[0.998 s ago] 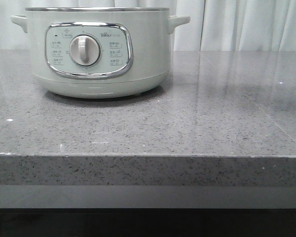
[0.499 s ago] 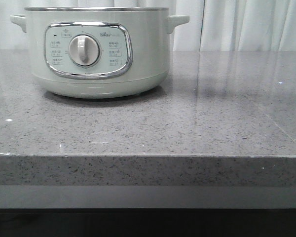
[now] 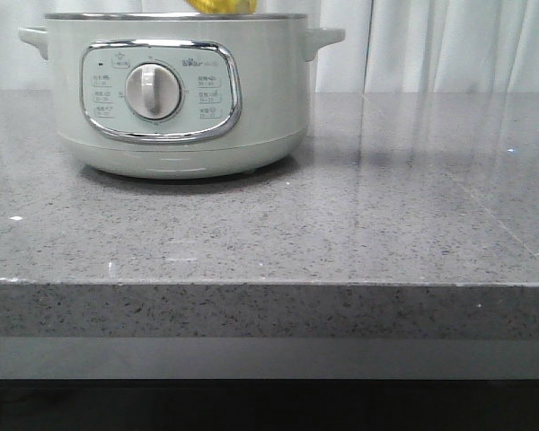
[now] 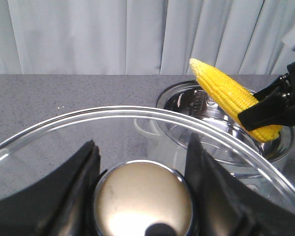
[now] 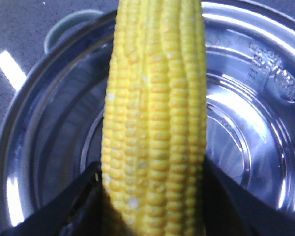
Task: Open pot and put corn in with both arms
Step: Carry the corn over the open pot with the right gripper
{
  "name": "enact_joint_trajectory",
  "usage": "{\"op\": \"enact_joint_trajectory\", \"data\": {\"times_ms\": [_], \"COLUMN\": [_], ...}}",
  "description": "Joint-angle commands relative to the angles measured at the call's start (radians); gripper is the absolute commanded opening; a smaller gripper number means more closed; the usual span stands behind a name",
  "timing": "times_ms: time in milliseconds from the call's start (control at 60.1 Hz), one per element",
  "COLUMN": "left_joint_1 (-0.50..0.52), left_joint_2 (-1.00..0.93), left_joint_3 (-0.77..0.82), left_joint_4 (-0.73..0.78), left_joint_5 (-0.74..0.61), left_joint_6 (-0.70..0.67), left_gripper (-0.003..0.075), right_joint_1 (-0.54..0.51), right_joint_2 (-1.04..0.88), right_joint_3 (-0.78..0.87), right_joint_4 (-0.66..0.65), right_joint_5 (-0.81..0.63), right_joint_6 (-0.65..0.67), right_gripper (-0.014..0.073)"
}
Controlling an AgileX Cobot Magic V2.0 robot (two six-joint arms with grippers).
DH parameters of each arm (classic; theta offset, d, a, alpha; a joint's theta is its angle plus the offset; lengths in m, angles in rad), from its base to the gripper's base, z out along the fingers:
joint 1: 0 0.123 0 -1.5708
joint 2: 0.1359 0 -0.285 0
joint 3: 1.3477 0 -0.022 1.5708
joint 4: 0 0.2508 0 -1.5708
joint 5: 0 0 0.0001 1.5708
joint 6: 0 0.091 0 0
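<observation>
Over grey counter (image 3: 341,224), right pincer (image 5: 150,196) clamps corn (image 5: 155,113); left pincer (image 4: 142,167) grips lid knob (image 4: 142,201)

The left gripper (image 4: 140,162) has its two black jaws closed on the shiny round knob (image 4: 143,199) of a clear glass lid (image 4: 49,130). Past the lid, the pot (image 4: 187,123) sits open on the grey worktop (image 4: 49,93), and its inside is shiny metal. The yellow corn (image 4: 226,93) hangs tilted over the pot, pointy end up. The right gripper (image 4: 273,110) pinches its lower end. White curtains (image 4: 88,34) hang behind.
</observation>
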Motion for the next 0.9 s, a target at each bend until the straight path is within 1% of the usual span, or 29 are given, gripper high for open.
{"op": "enact_joint_trajectory", "data": {"times_ms": [0, 150, 216, 383, 449, 715, 882], "left_joint_1": [0.0, 0.0, 0.0, 0.0, 0.0, 0.0, 0.0], "left_joint_2": [-0.002, -0.002, -0.002, -0.002, -0.002, -0.002, -0.002], "left_joint_3": [-0.035, -0.035, -0.035, -0.035, -0.035, -0.035, -0.035], "left_joint_4": [-0.017, -0.017, -0.017, -0.017, -0.017, -0.017, -0.017], "left_joint_5": [-0.149, -0.149, -0.149, -0.149, -0.149, -0.149, -0.149], "left_joint_6": [0.002, 0.002, 0.002, 0.002, 0.002, 0.002, 0.002], "left_gripper": [0.0146, 0.0146, 0.0146, 0.0146, 0.0146, 0.0146, 0.0146], "right_joint_1": [-0.002, -0.002, -0.002, -0.002, -0.002, -0.002, -0.002], "right_joint_2": [-0.048, -0.033, -0.029, -0.026, -0.026, -0.04, -0.099], "right_joint_3": [-0.039, -0.039, -0.039, -0.039, -0.039, -0.039, -0.039], "right_joint_4": [0.001, -0.006, -0.006, -0.006, -0.006, -0.005, -0.039], "right_joint_5": [-0.04, -0.016, -0.002, -0.006, -0.011, -0.014, 0.01], "right_joint_6": [-0.011, -0.011, -0.011, -0.01, -0.01, -0.007, 0.058], "right_gripper": [0.0323, 0.0325, 0.0349, 0.0518, 0.0555, 0.054, 0.054]}}
